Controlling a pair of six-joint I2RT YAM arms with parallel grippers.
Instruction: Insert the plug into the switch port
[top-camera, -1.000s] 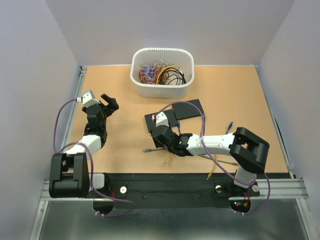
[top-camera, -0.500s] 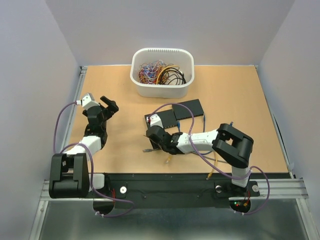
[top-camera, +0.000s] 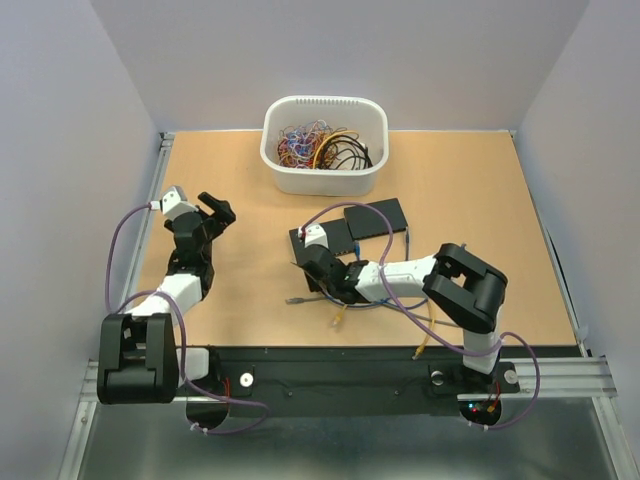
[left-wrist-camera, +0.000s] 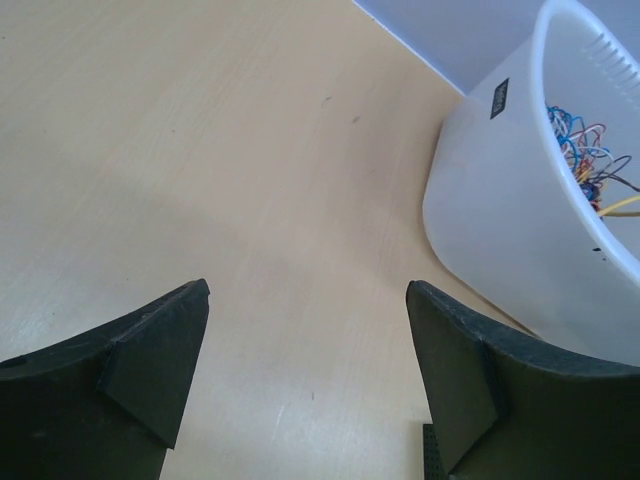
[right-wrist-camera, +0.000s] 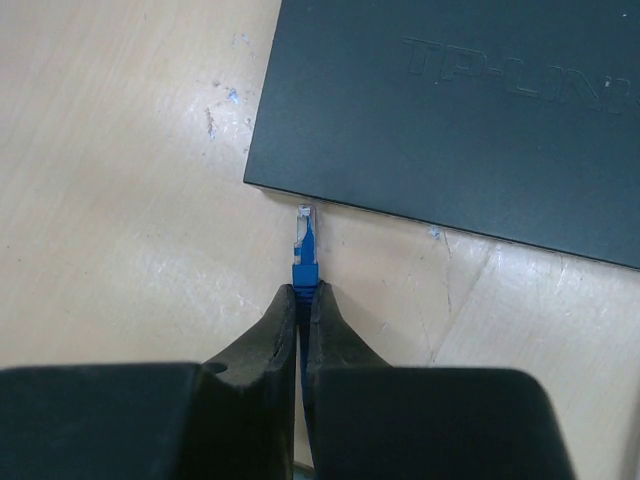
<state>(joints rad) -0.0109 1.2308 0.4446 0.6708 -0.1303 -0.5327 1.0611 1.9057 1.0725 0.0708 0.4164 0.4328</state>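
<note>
Meanwhile, at far left, the left gripper (left-wrist-camera: 305, 300) is hanging spread wide and empty, apparently keeping clear. At centre, the right gripper (right-wrist-camera: 303, 295) is pinching a blue-booted connector (right-wrist-camera: 304, 240), aiming it at the switch (right-wrist-camera: 450, 110) edge. The yellow cable's plug (top-camera: 338, 317) is lying unheld on the table (top-camera: 480, 200), lower centre.

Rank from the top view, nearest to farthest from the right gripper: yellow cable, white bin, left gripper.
From the right gripper:
1. Yellow cable, just toward the bases.
2. White bin, at the far edge.
3. Left gripper, off to the left; close to the bin's distance.
</note>
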